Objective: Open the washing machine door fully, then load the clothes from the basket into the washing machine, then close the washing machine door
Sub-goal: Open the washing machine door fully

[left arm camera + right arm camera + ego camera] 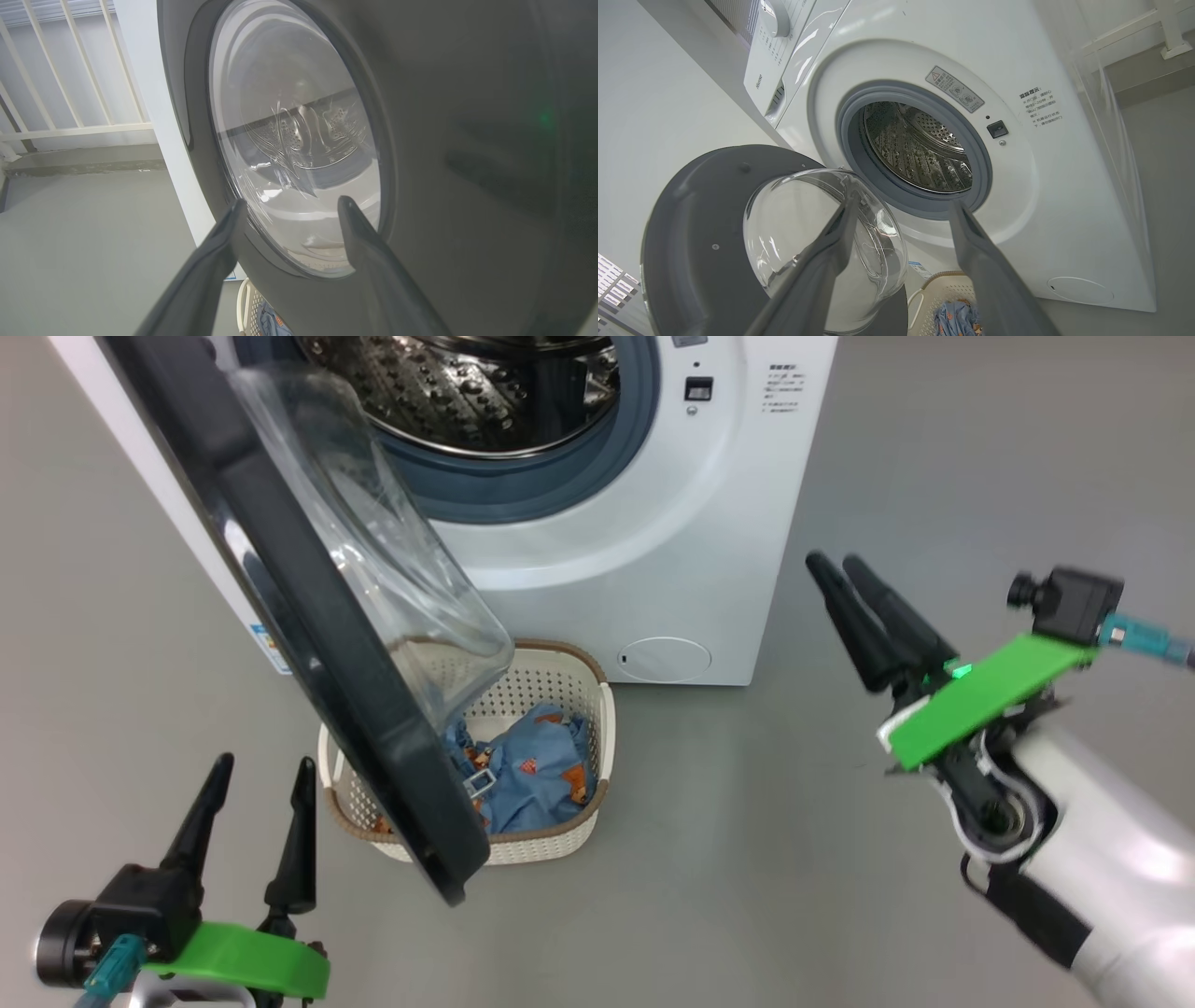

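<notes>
My L gripper [265, 763] is low on my left side. Its 2 fingers are spread wide w/ nothing in them. In the L wrist view they point at the outside of the washing machine door [308, 616], at its black rim & glass. In the head view I see floor [747, 849] between them & the door, so no touch.

My R gripper [835, 561] is up on my right, beside the washing machine [653, 569]. In the R wrist view its fingers are wide apart too, w/ nothing in them, & point at the shiny drum [920, 149].

The door is open & sticks out to my left. Its glass bowl hangs over the basket [560, 672]. The basket sits on the floor just in front of the machine. The blue clothes [532, 775] lie in the basket.
</notes>
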`<state>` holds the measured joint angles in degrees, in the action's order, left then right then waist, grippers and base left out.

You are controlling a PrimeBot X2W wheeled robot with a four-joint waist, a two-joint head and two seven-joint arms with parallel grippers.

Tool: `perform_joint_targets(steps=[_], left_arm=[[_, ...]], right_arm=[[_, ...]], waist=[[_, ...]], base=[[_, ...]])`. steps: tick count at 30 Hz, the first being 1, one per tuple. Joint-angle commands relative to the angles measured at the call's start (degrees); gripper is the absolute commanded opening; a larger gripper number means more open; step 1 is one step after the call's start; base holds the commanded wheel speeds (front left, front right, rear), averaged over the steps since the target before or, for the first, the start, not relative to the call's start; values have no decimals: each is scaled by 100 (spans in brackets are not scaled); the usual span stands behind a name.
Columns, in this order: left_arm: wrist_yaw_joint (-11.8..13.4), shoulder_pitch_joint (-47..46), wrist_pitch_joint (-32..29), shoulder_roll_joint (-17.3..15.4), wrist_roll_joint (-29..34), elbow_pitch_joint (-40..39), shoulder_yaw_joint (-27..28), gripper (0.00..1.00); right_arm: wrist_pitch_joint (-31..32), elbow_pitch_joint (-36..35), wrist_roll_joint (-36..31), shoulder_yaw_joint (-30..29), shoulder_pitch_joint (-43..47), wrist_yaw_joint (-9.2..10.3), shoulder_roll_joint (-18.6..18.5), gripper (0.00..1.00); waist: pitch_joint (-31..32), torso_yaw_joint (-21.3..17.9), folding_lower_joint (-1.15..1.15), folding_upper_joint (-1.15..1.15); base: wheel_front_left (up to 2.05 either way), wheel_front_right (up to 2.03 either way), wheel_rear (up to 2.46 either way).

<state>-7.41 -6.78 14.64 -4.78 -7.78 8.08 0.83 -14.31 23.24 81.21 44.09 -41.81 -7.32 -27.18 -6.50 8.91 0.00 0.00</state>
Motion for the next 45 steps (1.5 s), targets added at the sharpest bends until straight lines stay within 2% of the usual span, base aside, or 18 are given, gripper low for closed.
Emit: perform_joint_targets(steps=[1, 9, 10, 17, 20, 25, 31, 35, 45], left_arm=[[-8, -40, 36, -123, 59, -183, 242, 100], [-8, 101, 36, -82, 105, -230, 320, 100], [-8, 101, 36, -82, 105, -230, 320, 100], [-8, 309, 36, -61, 131, -298, 458, 100], [-7, 416, 36, -50, 143, -355, 531, 100], [-7, 577, 36, -12, 166, -455, 616, 100], [27, 822, 36, 31, 195, -586, 716, 100], [90, 1009, 36, 78, 222, -736, 694, 100], [156, 1323, 36, 150, 190, -921, 545, 100]], right_arm=[[-68, -143, -425, -274, 413, -17, 139, 100], [-68, -496, -2409, -1862, 1722, -17, 703, 100], [-68, -496, -2409, -1862, 1722, -17, 703, 100], [-68, -1184, -3828, -3013, 2888, -17, 1028, 100], [-66, -1390, -4541, -3323, 3330, -17, 1091, 100], [-62, -1769, -5520, -3845, 3879, -17, 1409, 100], [2, -2134, -6265, -4095, 4371, -17, 1726, 100], [20, -2316, -6776, -4213, 4654, -17, 1806, 100], [-31, -2401, -7053, -4514, 5004, -17, 2044, 100]], waist=[[61, -85, 0, 0], [188, -224, 0, 0], [188, -224, 0, 0], [369, -384, 0, 0], [431, -454, 0, 0], [520, -568, 0, 0], [637, -671, 0, 0], [677, -668, 0, 0], [673, -631, 0, 0]], base=[[0, 0, 0], [0, 0, 0], [0, 0, 0], [0, 0, 0], [0, 0, 0], [0, 0, 0], [0, 0, 0], [0, 0, 0], [0, 0, 0]])
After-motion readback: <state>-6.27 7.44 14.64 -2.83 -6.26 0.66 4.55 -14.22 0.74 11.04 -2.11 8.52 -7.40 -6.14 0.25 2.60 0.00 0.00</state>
